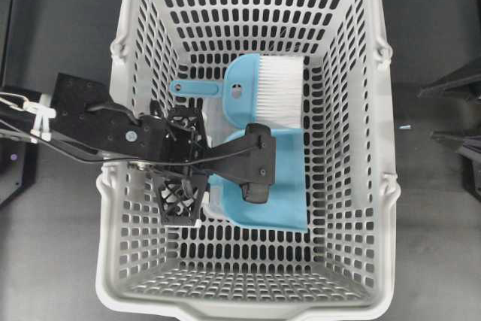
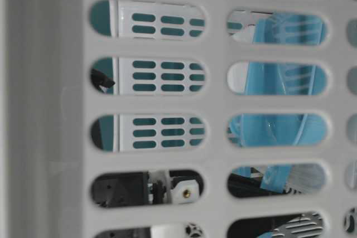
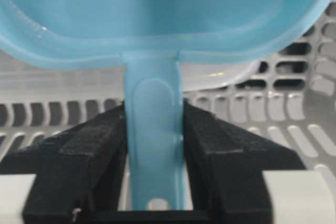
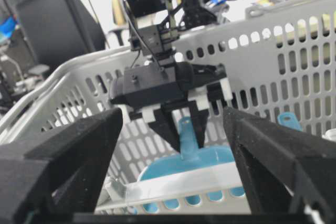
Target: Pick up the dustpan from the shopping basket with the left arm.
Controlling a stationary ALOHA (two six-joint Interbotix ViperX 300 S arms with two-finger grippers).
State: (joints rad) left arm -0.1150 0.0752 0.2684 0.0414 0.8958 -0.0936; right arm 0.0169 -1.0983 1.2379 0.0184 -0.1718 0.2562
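The left gripper [image 3: 154,145] clamps the smooth teal dustpan's [image 3: 157,19] thin handle inside the slotted grey shopping basket [image 1: 353,186], seemingly on a dark counter [image 1: 436,246].

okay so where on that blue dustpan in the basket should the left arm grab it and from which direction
Best by its thin straight handle, coming down from above through the basket's open top. The handle is narrow enough to fit between the fingers, while the dustpan tray is too broad. The left tool is already shut on that handle, one finger on each narrow edge, just below the tray. The brush lies apart, clear of it.
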